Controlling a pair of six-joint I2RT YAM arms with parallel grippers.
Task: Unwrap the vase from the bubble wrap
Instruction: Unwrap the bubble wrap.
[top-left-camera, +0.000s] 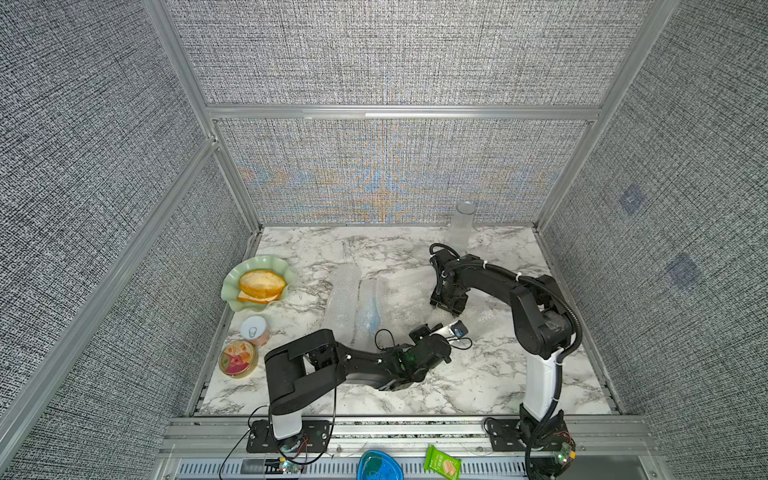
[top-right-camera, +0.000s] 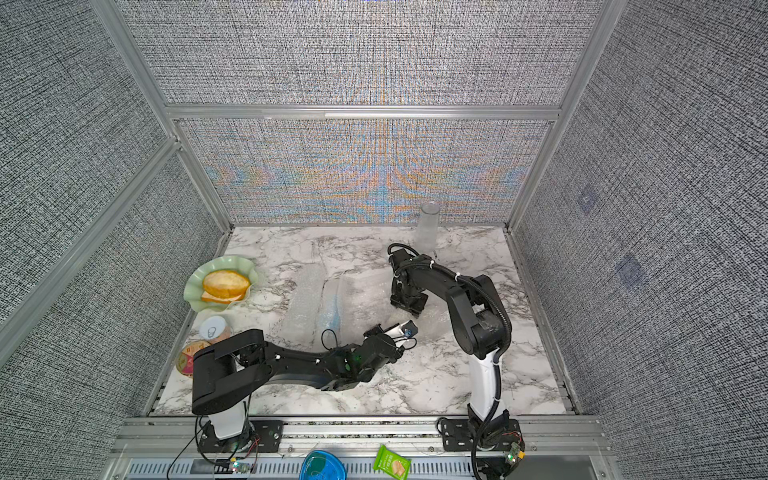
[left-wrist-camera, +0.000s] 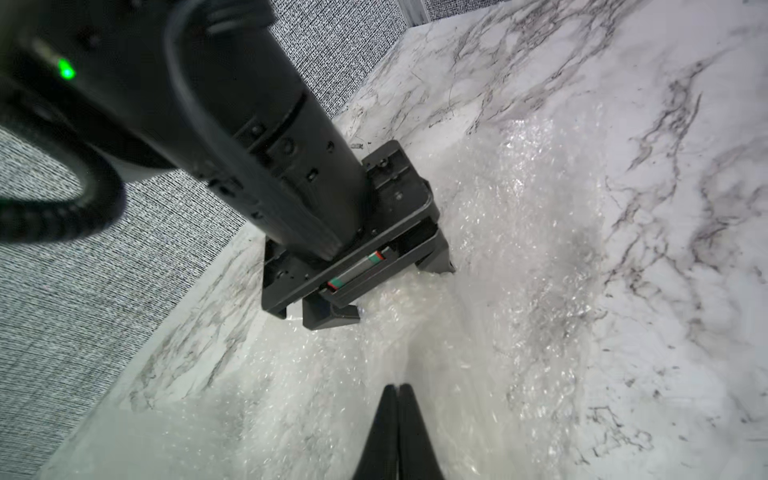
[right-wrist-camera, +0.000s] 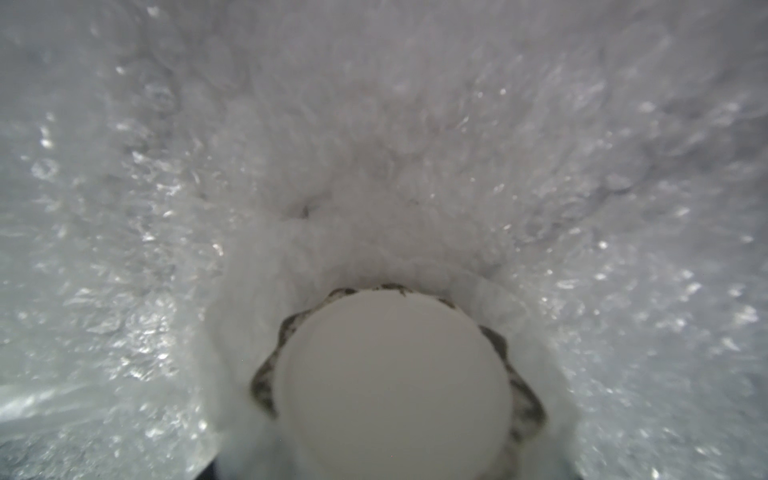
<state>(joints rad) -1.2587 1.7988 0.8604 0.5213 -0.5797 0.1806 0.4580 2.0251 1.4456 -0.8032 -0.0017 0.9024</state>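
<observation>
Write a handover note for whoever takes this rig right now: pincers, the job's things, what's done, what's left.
Left pincer: shut, seemingly pinching a fold of the bubble wrap.
Right pincer: jaws apart, set down over a hump of wrap; whether it grips is unclear.
Things: the wrap lies in sheets in the middle of the table. A round white thing, perhaps the vase, sits bundled in wrap under the right wrist camera.
Done: sheets partly spread out; nothing freed.
Left: peel the wrap away and get the vase clear.

Blue object (top-left-camera: 379, 465) cut off, bubble wrap (right-wrist-camera: 166, 187) blurred
</observation>
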